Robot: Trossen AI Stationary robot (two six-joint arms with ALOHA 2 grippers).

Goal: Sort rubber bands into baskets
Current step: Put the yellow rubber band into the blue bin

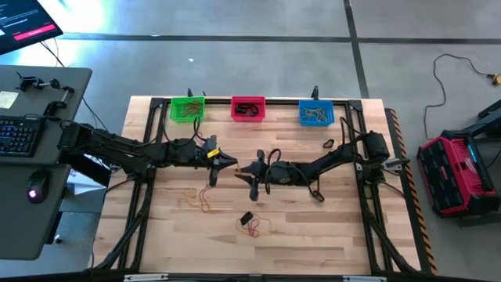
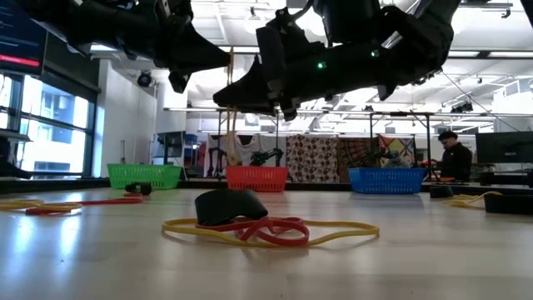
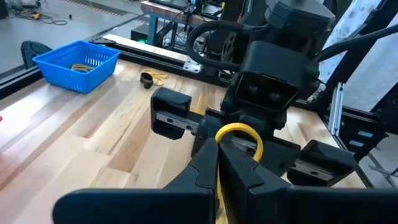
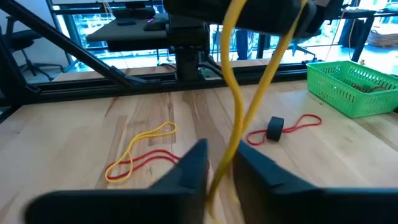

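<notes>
Baskets: three, namely one green basket, one red basket, one blue basket. Arms: two, each with one gripper. Loose rubber bands on table: several, yellow, red and black; exact count not determinable.

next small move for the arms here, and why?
Probably the left gripper should open and let go. It is shut on the yellow rubber band, and the right gripper has its fingers closing around the same band's hanging end, mid-table, so the handover looks ready.
</notes>
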